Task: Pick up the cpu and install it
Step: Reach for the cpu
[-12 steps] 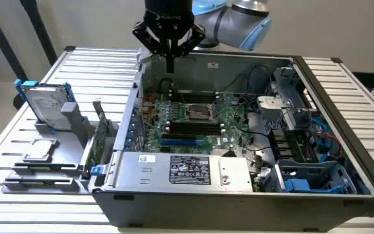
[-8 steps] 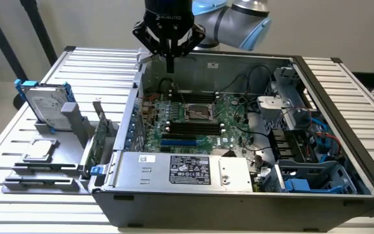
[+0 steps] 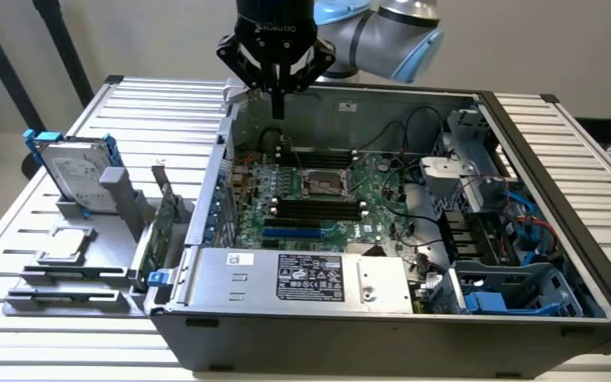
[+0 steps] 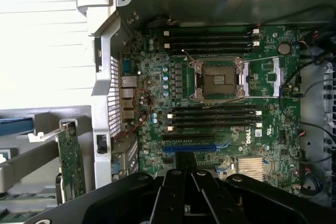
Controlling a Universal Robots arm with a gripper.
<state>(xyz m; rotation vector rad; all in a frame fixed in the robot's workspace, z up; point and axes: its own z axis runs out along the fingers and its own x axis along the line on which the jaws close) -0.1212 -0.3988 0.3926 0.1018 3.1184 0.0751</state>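
Observation:
The cpu, a small flat silvery square, lies on the grey parts stand outside the case, toward the exterior view's left. My gripper hangs shut and empty over the back edge of the open computer case, well apart from the cpu. The empty CPU socket sits open in the middle of the green motherboard. In the wrist view the shut gripper points down at the board, with the socket and its raised metal frame beyond the fingertips.
A silver hard drive with blue rails stands upright on the stand behind the cpu. A green expansion card stands by the case wall. Black memory slots flank the socket. The power supply, cables and drive bays crowd the case.

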